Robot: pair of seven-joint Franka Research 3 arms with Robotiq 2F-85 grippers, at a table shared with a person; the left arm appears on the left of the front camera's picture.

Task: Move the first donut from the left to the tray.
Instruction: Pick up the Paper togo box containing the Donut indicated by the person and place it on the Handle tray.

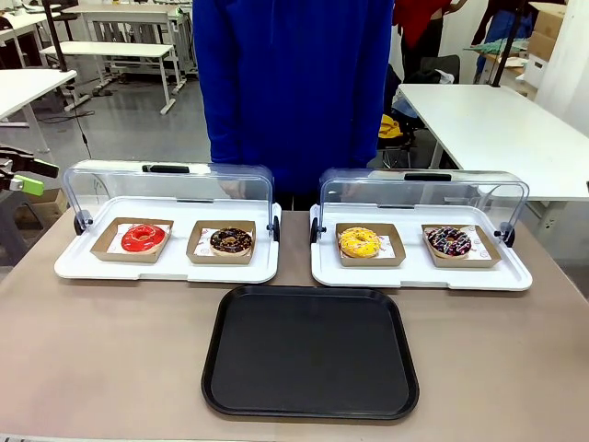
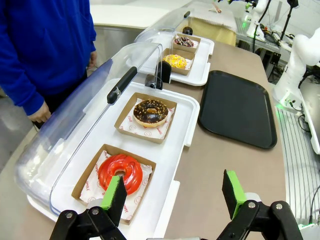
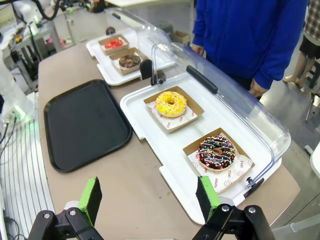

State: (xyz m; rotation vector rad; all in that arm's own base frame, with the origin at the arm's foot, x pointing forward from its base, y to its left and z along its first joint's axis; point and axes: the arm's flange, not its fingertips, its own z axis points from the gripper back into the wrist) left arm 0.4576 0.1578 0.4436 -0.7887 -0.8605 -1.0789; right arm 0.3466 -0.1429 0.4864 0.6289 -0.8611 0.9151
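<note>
One red-iced donut (image 1: 143,237), front view, lies in its cardboard dish (image 1: 106,249) at the left end of the left white tray (image 1: 166,273); the black tray (image 1: 311,354) sits bare on the counter (image 1: 110,359), nearer the robot. Left wrist view: the left hand (image 2: 174,186), spread wide, hangs well above and away from the donut; it should straddle the dish squarely, clear of the raised lid (image 2: 75,125). Right wrist view: the right hand (image 3: 149,194) hangs wide open, empty.

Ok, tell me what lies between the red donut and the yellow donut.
The chocolate donut in its cardboard dish, then a bare strip of table, seen in the front view.
</note>
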